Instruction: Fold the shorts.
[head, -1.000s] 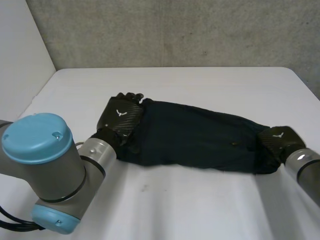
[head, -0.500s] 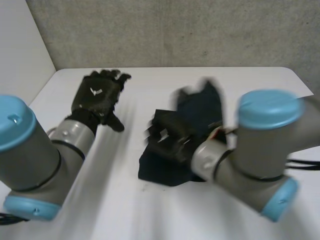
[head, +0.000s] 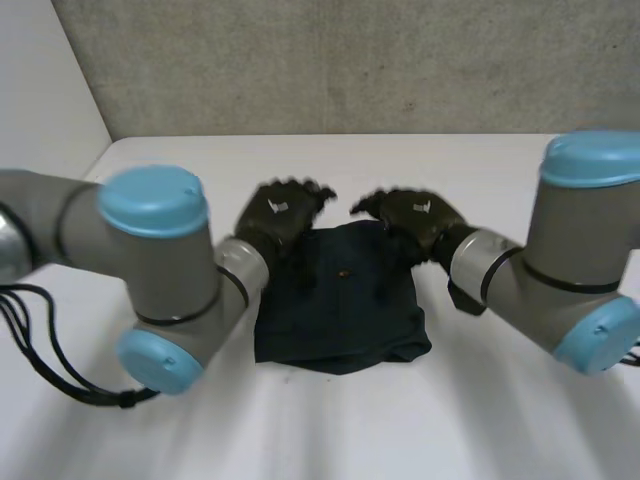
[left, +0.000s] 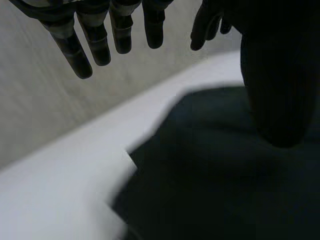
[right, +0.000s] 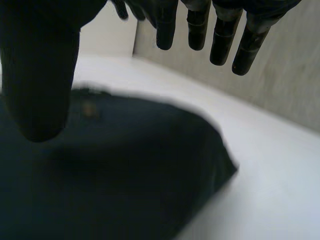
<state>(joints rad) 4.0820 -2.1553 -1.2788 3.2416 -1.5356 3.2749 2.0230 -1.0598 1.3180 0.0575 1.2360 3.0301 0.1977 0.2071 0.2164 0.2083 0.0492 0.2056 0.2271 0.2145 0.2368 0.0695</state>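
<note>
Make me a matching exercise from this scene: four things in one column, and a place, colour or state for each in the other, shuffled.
Things:
1. shorts
2. left hand
3. right hand
4. table

Descriptions:
A. white
B. open, at the far right corner of the dark cloth
C. dark, lying in a compact bundle
D. open, at the far left corner of the dark cloth

Pairs: 1-C, 2-D, 3-B, 4-A
</note>
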